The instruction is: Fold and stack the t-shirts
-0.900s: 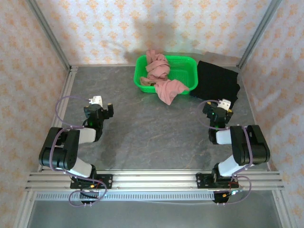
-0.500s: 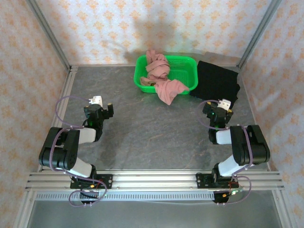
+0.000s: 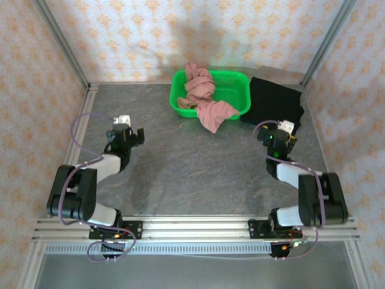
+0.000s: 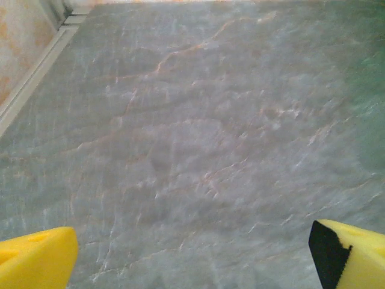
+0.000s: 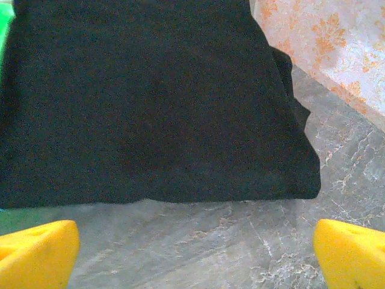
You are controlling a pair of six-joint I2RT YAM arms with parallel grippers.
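1. At the near edge, one metal rail (image 3: 192, 229) carries two arm bases, one at the left and one at the right.
2. There are two grippers. The left gripper (image 3: 126, 135) hangs over the left part of the grey table (image 3: 192, 174). Its jaws are spread wide with nothing between them. In its wrist view, the yellow fingertips (image 4: 36, 259) sit at the two lower corners, with bare marbled surface between and ahead of them.
3. The right gripper (image 3: 278, 136) is also spread wide and empty. It stands near the near edge of the black t-shirt (image 3: 275, 107), apart from the cloth. Its wrist view shows a strip of table between the fingers and the shirt's folded hem.
4. Two t-shirts can be counted. The black one lies folded flat on the table at the far right, just beside the basket.
5. The pink t-shirt (image 3: 204, 99) is crumpled in one green basket (image 3: 240, 81) at the far middle. One part of it hangs over the near rim onto the table.
6. Nothing lies between either gripper and the shirts.
7. Behind and at both sides stand patterned walls (image 3: 120, 36).
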